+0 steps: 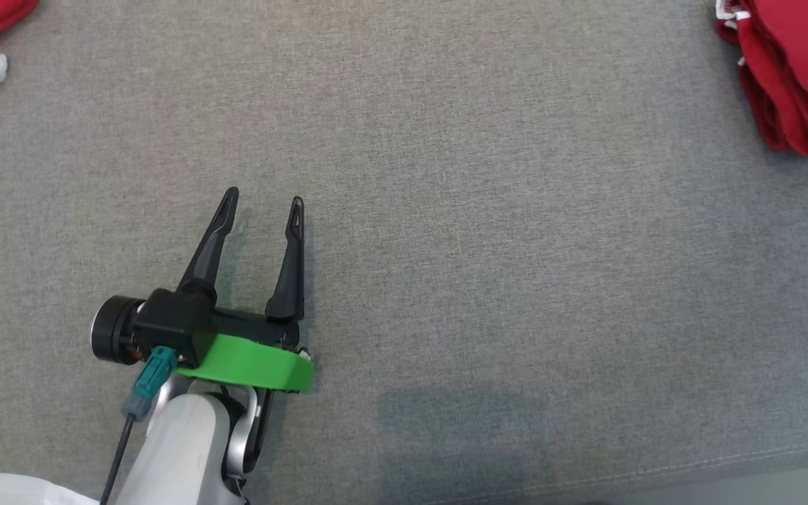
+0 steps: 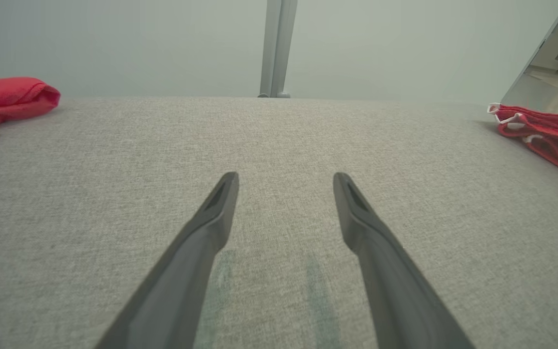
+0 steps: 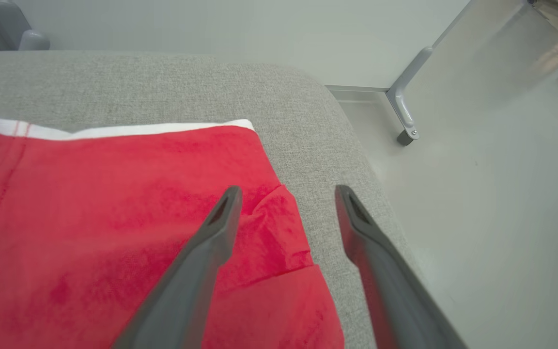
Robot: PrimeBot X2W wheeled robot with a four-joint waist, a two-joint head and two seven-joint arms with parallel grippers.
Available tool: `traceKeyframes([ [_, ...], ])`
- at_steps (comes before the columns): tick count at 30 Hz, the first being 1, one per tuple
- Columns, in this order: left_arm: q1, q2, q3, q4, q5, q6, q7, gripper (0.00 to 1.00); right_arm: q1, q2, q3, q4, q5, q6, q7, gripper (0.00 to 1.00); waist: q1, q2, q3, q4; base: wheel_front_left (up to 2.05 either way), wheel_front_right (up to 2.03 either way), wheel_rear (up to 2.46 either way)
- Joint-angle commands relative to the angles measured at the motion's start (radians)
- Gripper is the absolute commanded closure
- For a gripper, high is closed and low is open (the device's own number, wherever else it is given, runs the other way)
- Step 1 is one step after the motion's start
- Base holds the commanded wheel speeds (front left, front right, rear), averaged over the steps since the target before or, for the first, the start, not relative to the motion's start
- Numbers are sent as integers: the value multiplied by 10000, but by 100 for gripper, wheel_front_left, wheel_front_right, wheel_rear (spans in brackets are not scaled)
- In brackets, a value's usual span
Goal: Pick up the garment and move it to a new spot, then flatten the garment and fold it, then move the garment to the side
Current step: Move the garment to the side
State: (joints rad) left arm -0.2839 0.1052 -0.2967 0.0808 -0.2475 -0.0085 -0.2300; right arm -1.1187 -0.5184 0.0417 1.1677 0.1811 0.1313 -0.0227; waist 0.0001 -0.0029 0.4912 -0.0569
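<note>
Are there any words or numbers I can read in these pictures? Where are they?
None: there are no words, numbers or signs to read.
The folded red garment: plain red cloth with a white edge, and no label can be seen.
The green ring behind the left gripper: blank.
The grey surface: plain fabric.

My head cam looks straight down on the surface (image 1: 516, 245); wrist cams sit low, all share the garment (image 3: 90, 218)
</note>
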Motion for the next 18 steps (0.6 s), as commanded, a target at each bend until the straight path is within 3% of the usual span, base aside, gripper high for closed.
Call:
traceKeyframes([
  [1, -36, 59, -4, -18, -54, 45, 10, 0, -121, 4, -40, 60, -59, -11, -126, 0, -1, 29, -81, -83, 0, 0, 0],
  [11, 208, 41, 50, 361, -304, 109, -63, 0, 319, 927, 342, 44, 90, -11, -1345, 0, -1, 29, -1165, -383, 0, 0, 0],
  [18, 411, -65, 287, 883, -573, 169, -239, 0, 1182, 1290, 1128, -640, 768, -12, -2039, 0, -1, 29, -2377, -165, 0, 0, 0],
])
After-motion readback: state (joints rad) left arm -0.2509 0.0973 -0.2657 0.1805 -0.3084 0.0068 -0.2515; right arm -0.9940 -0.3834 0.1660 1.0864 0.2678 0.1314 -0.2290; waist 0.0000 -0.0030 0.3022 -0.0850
